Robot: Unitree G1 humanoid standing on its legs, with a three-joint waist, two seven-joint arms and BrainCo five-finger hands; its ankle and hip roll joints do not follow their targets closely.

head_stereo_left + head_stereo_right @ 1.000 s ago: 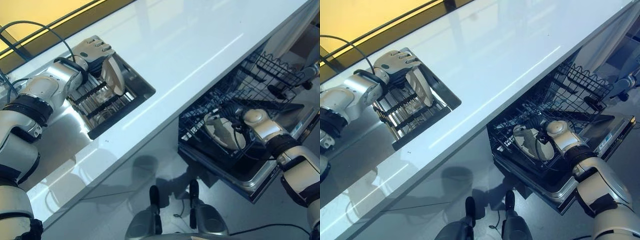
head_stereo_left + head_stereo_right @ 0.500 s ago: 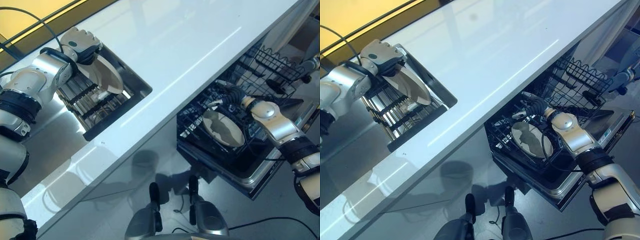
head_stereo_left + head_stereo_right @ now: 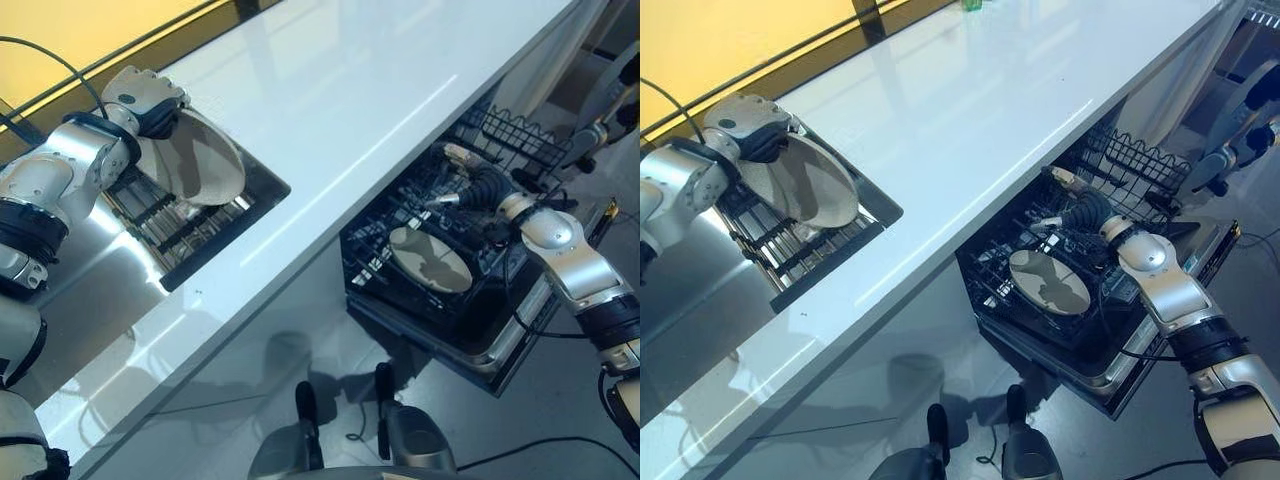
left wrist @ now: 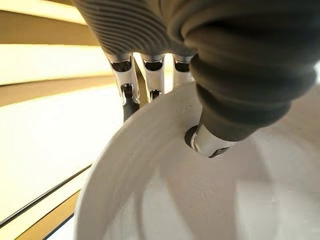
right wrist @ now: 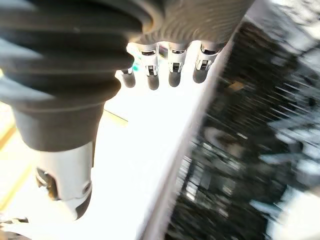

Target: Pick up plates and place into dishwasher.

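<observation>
So, roughly halfway. One plate (image 3: 1048,282) lay flat in dishwasher rack (image 3: 990,290), low at right under counter edge. Right hand (image 3: 478,185) hovered just beyond it over rack, fingers loose and straight, holding nothing. Second plate (image 3: 200,168) was up at far left, lifted clear above drying rack (image 3: 190,235) sunk in white counter (image 3: 380,90). Left hand (image 3: 148,100) pinched its rim, thumb inside, fingers behind. Left to do, by my guess: carry that plate across and slot it in.
</observation>
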